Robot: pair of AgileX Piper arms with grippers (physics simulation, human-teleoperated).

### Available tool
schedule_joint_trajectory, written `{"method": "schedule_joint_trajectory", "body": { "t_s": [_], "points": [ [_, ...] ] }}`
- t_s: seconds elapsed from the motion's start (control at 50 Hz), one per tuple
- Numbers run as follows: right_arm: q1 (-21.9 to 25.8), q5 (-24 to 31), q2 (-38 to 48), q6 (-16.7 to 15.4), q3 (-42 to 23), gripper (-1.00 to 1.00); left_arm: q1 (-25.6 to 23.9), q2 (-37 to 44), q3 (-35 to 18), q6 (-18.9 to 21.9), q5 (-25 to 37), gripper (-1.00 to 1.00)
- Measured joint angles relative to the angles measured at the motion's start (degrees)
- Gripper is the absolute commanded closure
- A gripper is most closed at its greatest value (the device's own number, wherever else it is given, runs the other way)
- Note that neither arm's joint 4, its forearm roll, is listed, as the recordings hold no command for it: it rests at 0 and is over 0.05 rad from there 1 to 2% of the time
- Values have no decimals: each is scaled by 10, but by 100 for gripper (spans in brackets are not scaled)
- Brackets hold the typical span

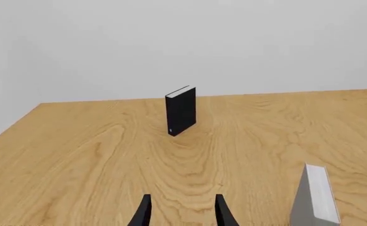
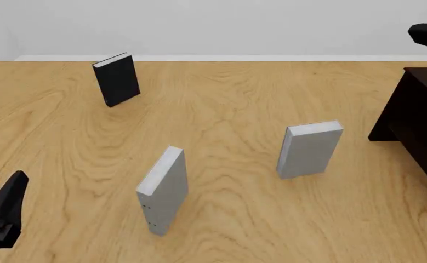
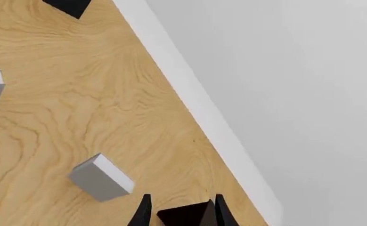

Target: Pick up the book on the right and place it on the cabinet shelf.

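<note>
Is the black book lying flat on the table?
No, in the front view the black book stands upright on its edge on the table, far from both grey books.
</note>
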Motion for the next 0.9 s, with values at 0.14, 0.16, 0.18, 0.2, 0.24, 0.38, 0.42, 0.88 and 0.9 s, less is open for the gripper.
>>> {"method": "schedule_joint_trajectory", "body": {
  "t_s": [0.14, 0.16, 0.18, 0.2, 0.24, 0.38, 0.42, 0.88, 0.9],
  "points": [
    [3, 37, 29, -30, -27, -100, 1, 0, 0, 2, 0, -100],
    [3, 42, 34, -34, -31, -100, 1, 0, 0, 3, 0, -100],
    [4, 47, 38, -37, -35, -100, 1, 0, 0, 3, 0, -100],
    [5, 51, 43, -41, -39, -100, 1, -1, 0, 3, 0, -100],
    [6, 61, 52, -47, -47, -100, 1, -1, 0, 4, 0, -100],
    [14, 92, 85, -67, -74, -100, 1, -1, 0, 6, 0, -100],
    [16, 99, 94, -72, -81, -100, 0, -1, 0, 6, 0, -100],
    [42, 168, 195, -115, -130, -100, -3, 2, 0, 11, -1, -100],
    [44, 171, 198, -117, -130, -100, -3, 2, 0, 12, -1, -100]
  ]
}}
